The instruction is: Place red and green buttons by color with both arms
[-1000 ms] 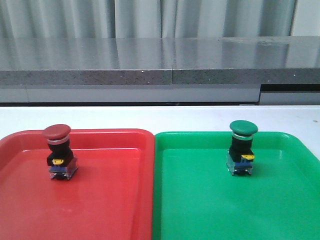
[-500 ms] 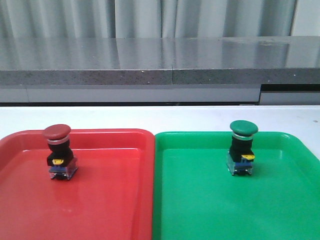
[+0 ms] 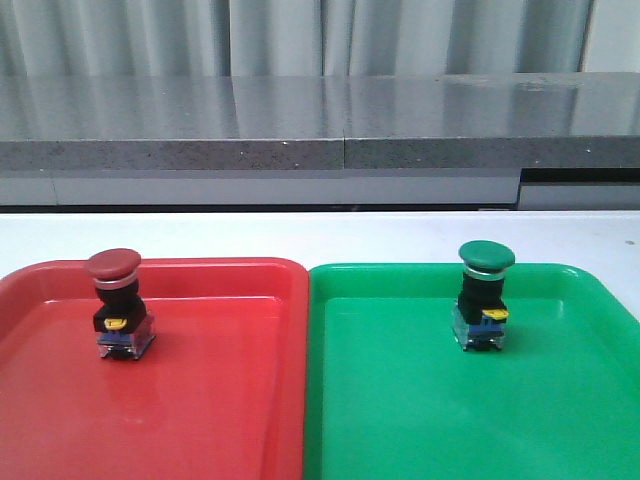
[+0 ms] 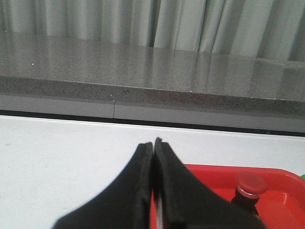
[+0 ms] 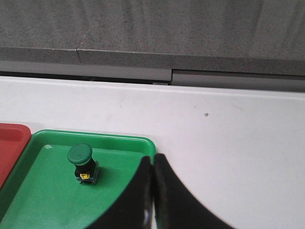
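Observation:
The red button (image 3: 118,305) stands upright in the red tray (image 3: 230,400) at its far left; its cap also shows in the left wrist view (image 4: 250,183). Upright in the green tray (image 3: 420,420), toward the far right, stands the green button (image 3: 483,297), seen as well in the right wrist view (image 5: 82,163). My left gripper (image 4: 153,143) is shut and empty, held above the red tray's (image 4: 286,210) corner, apart from the red button. My right gripper (image 5: 152,157) is shut and empty near the green tray's (image 5: 119,141) far corner. Neither arm appears in the front view.
The two trays sit side by side on a white table (image 3: 330,235). Behind the table runs a grey stone ledge (image 3: 320,150) in front of grey curtains.

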### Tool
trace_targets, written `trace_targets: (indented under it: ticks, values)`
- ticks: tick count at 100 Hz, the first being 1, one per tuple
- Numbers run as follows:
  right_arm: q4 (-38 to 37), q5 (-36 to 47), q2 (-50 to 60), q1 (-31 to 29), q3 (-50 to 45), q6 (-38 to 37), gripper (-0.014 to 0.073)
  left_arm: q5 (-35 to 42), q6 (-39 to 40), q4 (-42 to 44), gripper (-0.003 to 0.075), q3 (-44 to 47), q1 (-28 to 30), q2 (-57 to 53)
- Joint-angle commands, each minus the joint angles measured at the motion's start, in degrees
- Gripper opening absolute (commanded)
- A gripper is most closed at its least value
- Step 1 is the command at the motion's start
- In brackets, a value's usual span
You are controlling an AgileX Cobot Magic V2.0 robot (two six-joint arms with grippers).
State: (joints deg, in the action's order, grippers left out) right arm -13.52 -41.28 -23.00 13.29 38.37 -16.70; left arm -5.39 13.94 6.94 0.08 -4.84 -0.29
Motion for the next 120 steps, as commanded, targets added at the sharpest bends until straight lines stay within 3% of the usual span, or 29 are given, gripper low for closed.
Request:
trace_targets:
  ticks: [1, 12, 24, 43, 55, 88, 120]
  values:
    - [-1.80, 4.67, 0.57, -0.35, 1.11, 0.25, -0.0068, 4.70, 0.18, -0.23, -0.0019, 2.33, 0.18, -1.76]
    - [-1.80, 9.41, 3.14, -0.35, -1.37, 1.23, -0.0068, 4.70, 0.18, -0.23, -0.0020, 2.33, 0.18, -1.76]
    - [-1.52, 21.25, 7.03, -1.84, -7.53, 2.86, -0.0068, 4.70, 0.18, -0.23, -0.0020, 2.33, 0.18, -1.76]
    - [5.96, 35.35, 14.08, -8.29, -18.77, 8.28, -0.0068, 4.70, 0.18, -0.23, -0.0020, 2.33, 0.18, -1.76]
    - [11.15, 36.83, 18.33, -12.12, -24.42, 10.18, -0.0068, 4.70, 0.18, -0.23, -0.0020, 2.33, 0.18, -1.76]
    - [12.40, 40.66, 24.80, -13.47, -36.99, 10.18, -0.0068, 4.70, 0.18, -0.23, -0.0019, 2.33, 0.18, -1.76]
    - [12.40, 43.42, 24.80, -13.47, -39.10, 10.18, -0.0068, 4.70, 0.18, -0.23, -0.0020, 2.33, 0.18, -1.76]
